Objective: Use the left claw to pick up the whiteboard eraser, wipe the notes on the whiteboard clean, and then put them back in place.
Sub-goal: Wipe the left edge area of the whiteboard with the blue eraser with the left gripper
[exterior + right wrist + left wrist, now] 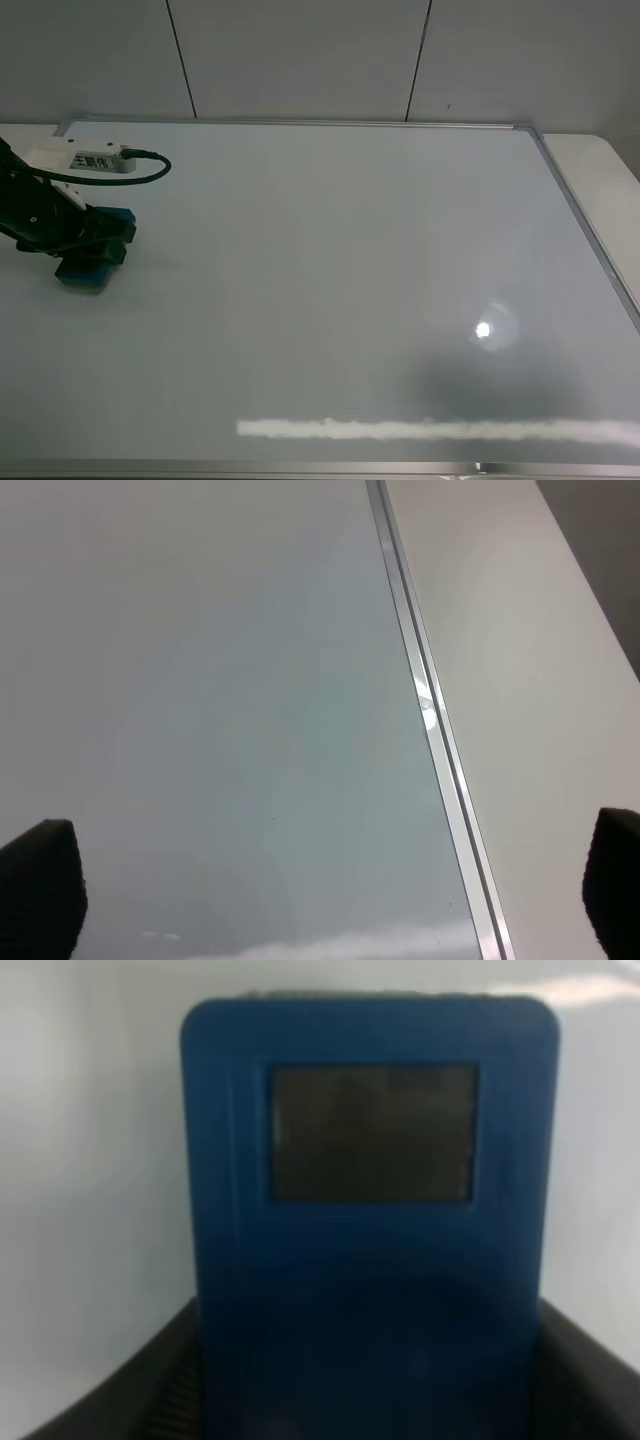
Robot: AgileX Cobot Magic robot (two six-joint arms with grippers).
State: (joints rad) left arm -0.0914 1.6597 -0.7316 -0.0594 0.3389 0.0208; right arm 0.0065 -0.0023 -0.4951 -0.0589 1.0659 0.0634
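Resting at about nine o'clock on the large glossy white whiteboard with its thin silver frame [330, 250], the small teal rounded-rectangular whiteboard eraser [92, 268] sits right under the left claw [100, 245], a black jointed arm ending in a black gripper with a white labelled box and black cable [95, 160] on it. From the left wrist view the eraser [370, 1230] fills the frame, its long axis running straight out from the gripper, with black finger parts [140, 1390] flanking its near end; the jaws look closed on its sides, though the blur leaves the contact itself unclear. Its moulded top looks smooth and matte, with a darker recessed panel.

No red notes show anywhere on the board, which reads as clean and highly reflective, with a lamp glare at about four o'clock. So the step in hand is probably setting the eraser back, and the move ahead needs only a release and a straight lift.

Out of the head camera's view, the right gripper [320, 880] is held tilted with its black fingertips [40, 880] spread wide, holding nothing.
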